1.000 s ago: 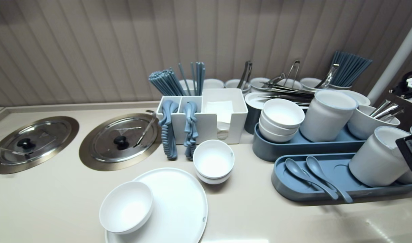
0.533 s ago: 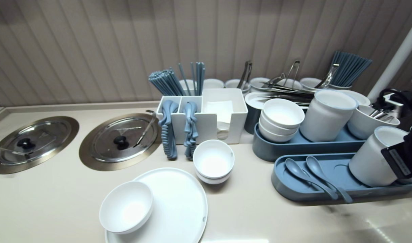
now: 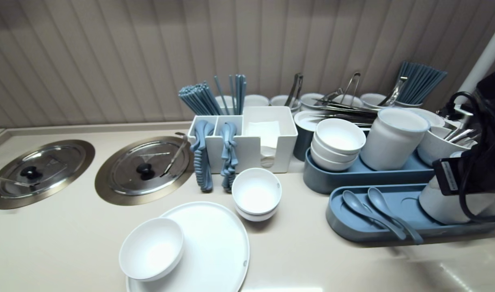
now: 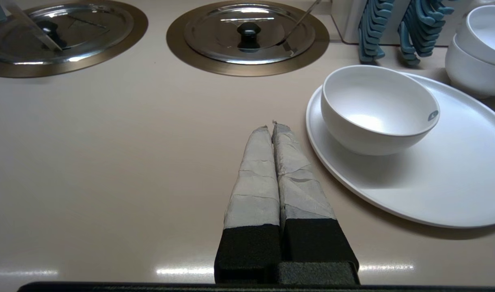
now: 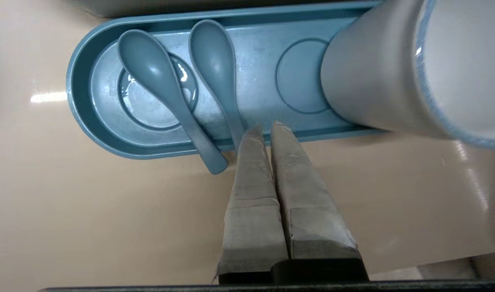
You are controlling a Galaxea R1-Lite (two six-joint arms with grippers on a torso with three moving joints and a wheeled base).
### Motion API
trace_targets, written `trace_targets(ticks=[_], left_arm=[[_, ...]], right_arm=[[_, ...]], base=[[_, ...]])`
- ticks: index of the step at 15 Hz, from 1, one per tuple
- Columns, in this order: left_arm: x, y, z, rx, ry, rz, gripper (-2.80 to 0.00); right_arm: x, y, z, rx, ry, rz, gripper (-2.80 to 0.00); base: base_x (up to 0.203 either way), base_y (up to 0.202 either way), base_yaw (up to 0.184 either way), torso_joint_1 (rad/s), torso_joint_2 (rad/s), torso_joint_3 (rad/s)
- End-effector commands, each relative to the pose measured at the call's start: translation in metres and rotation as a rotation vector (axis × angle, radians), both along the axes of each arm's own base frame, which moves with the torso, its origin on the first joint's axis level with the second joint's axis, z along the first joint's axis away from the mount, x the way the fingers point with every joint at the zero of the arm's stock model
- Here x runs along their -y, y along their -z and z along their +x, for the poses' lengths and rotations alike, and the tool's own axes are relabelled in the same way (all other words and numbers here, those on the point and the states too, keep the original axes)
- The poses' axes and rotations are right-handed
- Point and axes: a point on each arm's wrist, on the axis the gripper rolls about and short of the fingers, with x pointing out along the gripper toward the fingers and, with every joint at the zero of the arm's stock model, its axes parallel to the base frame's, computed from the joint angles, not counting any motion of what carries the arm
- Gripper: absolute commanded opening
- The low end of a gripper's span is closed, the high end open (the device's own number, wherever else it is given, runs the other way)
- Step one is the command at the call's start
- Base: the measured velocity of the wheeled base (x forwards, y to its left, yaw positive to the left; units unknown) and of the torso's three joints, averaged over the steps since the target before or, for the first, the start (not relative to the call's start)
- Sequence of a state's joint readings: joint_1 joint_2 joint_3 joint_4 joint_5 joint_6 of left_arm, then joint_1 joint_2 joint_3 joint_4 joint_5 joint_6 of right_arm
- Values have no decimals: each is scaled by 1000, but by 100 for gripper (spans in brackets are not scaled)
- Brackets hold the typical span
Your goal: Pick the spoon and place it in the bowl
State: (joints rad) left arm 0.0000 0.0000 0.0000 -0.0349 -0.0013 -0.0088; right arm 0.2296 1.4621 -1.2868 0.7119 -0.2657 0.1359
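Note:
My right gripper (image 5: 267, 126) is shut and empty, its tips over the near rim of a blue oval tray (image 5: 81, 101). Two blue spoons lie in that tray with their handles over the rim: one (image 5: 166, 89) further off, the other (image 5: 215, 65) with its handle right beside the tips. A white jar (image 5: 377, 81) stands in the tray close by. In the head view the right arm (image 3: 481, 158) reaches in from the right edge, partly hiding that jar. My left gripper (image 4: 270, 123) is shut and empty over the beige counter, beside a white plate (image 4: 454, 178) bearing a white bowl (image 4: 377, 105).
Two steel lids (image 3: 144, 168) (image 3: 38, 170) are set in the counter at the left. A white organiser (image 3: 251, 150) holds blue cutlery and napkins. Stacked white bowls (image 3: 256, 194) stand before it. Behind the spoon tray (image 3: 341, 221), another blue tray (image 3: 353, 178) carries bowls and a jar; tongs and chopsticks crowd the back.
The right arm has come further into the head view from the right edge, moving left and now covering much of the white jar. The left gripper and the tableware have not moved.

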Motion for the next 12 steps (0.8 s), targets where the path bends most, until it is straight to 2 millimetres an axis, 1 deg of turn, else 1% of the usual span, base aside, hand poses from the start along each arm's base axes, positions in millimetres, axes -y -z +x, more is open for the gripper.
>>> trace_targets(ticks=[1, 3, 4, 5, 6, 7, 8, 10, 12], left_arm=[[0, 2, 1, -6, -1, 0, -280], [0, 2, 1, -7, -1, 0, -280], [0, 2, 1, -7, -1, 0, -280], [0, 2, 1, -7, 1, 0, -280], [0, 2, 1, -7, -1, 0, -280], [0, 2, 1, -7, -1, 0, -280], [0, 2, 1, -7, 0, 0, -280], [0, 2, 1, -6, 0, 0, -280], [0, 2, 1, -7, 0, 0, -280]], right_arm=[[0, 0, 8, -14, -32, -36, -280], [-1, 23, 15, -93, -23, -52, -280], [-1, 30, 15, -102, -5, -47, -280], [1, 38, 15, -100, 13, -41, -280], [4, 40, 19, -74, 41, -30, -280], [5, 47, 23, -80, 65, -18, -280], [5, 52, 21, -92, 88, -5, -280], [10, 51, 10, -77, 108, 10, -280], [17, 48, 5, -54, 132, 17, -280]], base=[[0, 0, 0, 0, 0, 0], [0, 0, 0, 0, 0, 0], [0, 0, 0, 0, 0, 0], [0, 0, 0, 0, 0, 0], [0, 0, 0, 0, 0, 0], [0, 0, 0, 0, 0, 0], [0, 0, 0, 0, 0, 0], [0, 0, 0, 0, 0, 0], [0, 0, 0, 0, 0, 0]])
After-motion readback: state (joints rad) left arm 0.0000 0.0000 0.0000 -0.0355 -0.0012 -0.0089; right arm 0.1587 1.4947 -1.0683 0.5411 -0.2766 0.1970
